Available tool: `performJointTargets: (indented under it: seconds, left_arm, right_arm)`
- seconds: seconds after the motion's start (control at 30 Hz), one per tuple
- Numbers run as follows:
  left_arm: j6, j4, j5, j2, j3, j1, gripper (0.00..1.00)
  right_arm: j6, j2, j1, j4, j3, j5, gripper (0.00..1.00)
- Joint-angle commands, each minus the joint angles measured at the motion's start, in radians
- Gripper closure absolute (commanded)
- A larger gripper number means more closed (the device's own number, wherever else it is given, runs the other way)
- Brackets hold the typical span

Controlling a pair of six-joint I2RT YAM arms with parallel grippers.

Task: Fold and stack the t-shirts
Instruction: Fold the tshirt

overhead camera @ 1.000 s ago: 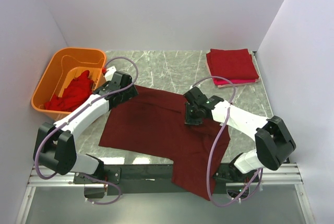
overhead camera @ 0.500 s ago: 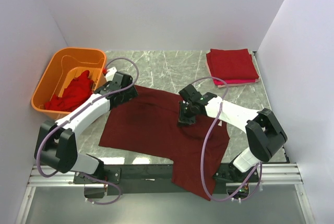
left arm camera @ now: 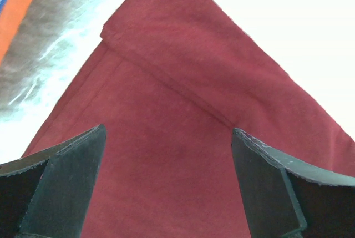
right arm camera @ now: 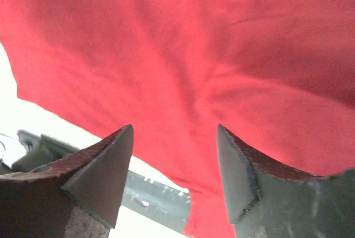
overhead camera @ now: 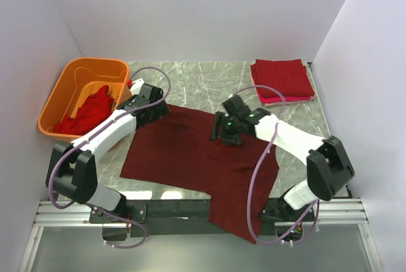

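**Both fingers wide open over the maroon shirt**

The maroon shirt (overhead camera: 190,155) lies spread out flat on the worktop (overhead camera: 190,78), near the front and in the middle. Its long way runs slantwise, from the far left corner by the tub (overhead camera: 56,104) down to the near right. The near right end hangs over the front edge of the worktop and covers part of the rail (overhead camera: 171,210). I cannot tell which end is the neck.

The left fingers (left arm camera: 61,188) are spread apart, with nothing between them. They sit at the far left corner of the shirt. The cloth fills the gap under them, and a folded edge of it crosses just past the tips.

The right fingers (right arm camera: 94,177) are spread apart too, and hold nothing. They sit over the right middle part of the shirt, with cloth below them. I cannot tell if either pair touches the cloth.

A folded pile of shirts (overhead camera: 282,78) rests at the far right corner, well apart from the fingers. More red shirts (overhead camera: 89,113) lie bunched in the tub.
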Motion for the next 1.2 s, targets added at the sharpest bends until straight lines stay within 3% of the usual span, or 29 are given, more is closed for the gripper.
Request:
performJointTargets:
  seconds: [0.0,0.07,0.1,0.13,0.47,0.57,0.73,1.17]
  left_arm:
    - [0.025,0.040,0.026,0.042,0.064,-0.003,0.00]
    - [0.039,0.068,0.034,0.090,0.087,-0.003,0.01]
    - [0.041,0.079,0.046,0.107,0.091,-0.003,0.01]
    - [0.045,0.086,0.051,0.128,0.108,-0.003,0.01]
    - [0.082,0.166,0.063,0.386,0.219,0.044,0.01]
    - [0.076,0.195,0.135,0.441,0.228,0.081,0.01]
    - [0.062,0.168,0.133,0.499,0.263,0.101,0.01]
    - [-0.013,0.096,0.087,0.457,0.182,0.156,0.01]
  right_arm:
    - [-0.035,-0.111,-0.134,-0.062,-0.036,0.117,0.29]
    - [-0.065,-0.131,-0.212,-0.047,-0.088,0.124,0.27]
    - [-0.076,-0.130,-0.245,-0.034,-0.100,0.135,0.17]
    - [-0.103,-0.124,-0.303,-0.023,-0.107,0.170,0.13]
    - [-0.189,0.178,-0.493,0.057,-0.004,0.175,0.09]
    - [-0.217,0.247,-0.527,0.063,0.033,0.161,0.10]
    - [-0.255,0.341,-0.547,0.027,0.120,0.210,0.14]
    - [-0.349,0.473,-0.550,-0.041,0.323,0.155,0.14]
